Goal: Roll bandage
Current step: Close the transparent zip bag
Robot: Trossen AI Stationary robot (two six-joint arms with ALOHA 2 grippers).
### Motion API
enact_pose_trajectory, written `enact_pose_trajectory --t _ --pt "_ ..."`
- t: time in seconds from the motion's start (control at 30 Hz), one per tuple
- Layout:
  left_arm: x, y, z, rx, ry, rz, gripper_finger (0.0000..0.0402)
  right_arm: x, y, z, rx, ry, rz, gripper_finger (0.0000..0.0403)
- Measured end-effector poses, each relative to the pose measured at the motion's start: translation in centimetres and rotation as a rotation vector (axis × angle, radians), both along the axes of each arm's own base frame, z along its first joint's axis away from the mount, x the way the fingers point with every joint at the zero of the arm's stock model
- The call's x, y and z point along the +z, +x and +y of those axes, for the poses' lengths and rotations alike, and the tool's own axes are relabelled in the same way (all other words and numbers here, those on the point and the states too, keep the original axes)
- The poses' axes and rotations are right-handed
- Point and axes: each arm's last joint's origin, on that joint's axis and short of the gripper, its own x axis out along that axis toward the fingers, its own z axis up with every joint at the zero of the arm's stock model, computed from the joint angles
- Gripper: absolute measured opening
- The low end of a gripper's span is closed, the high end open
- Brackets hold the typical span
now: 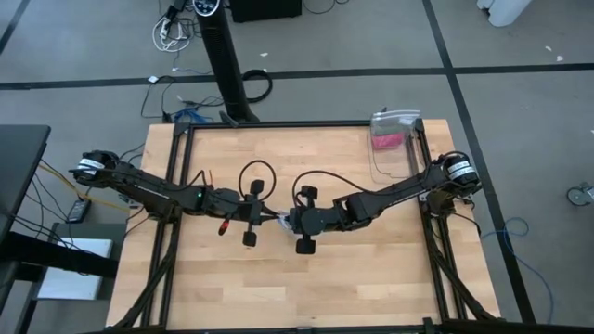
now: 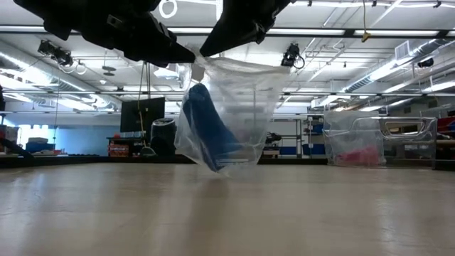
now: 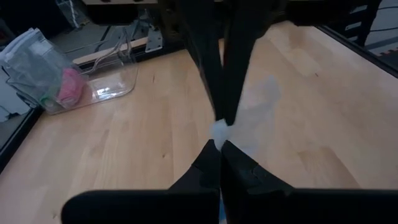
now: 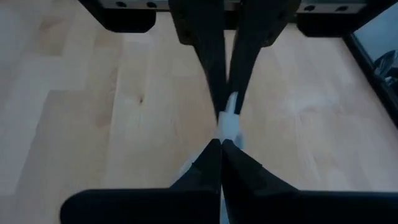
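Clear plastic bag point(image 2: 231, 114) holds a blue bandage point(image 2: 206, 128). Transparent bin point(image 1: 394, 144) at table's far right corner contains pink material. Table point(image 1: 306, 288) is light wood; grippers black

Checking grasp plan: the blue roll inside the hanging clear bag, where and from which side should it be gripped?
Judgement only: the blue bandage roll sits tilted, low in the clear bag, which both the left gripper and right gripper pinch at its top edge, off the table. Best reached from above through the mouth, gripping the roll's upper end, which leans toward that opening. The film blocks the sides.
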Motion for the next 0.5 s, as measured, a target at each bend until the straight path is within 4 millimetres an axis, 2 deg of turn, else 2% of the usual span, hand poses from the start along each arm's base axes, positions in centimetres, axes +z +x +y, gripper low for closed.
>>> enact_pose_trajectory --t 0.13,0.33,0.5 --pt "0.0 0.0 0.0 0.006 -0.001 -0.004 0.0001 0.4 0.1 0.3 -0.014 0.041 -0.011 0.0029" --pt "0.2 0.0 0.0 0.008 -0.006 -0.013 0.0001 2.6 0.5 0.6 -0.018 0.056 -0.064 0.0107" --pt "0.2 0.0 0.0 0.006 -0.006 -0.008 0.0001 2.6 0.6 -0.2 -0.04 0.05 -0.041 0.0145"
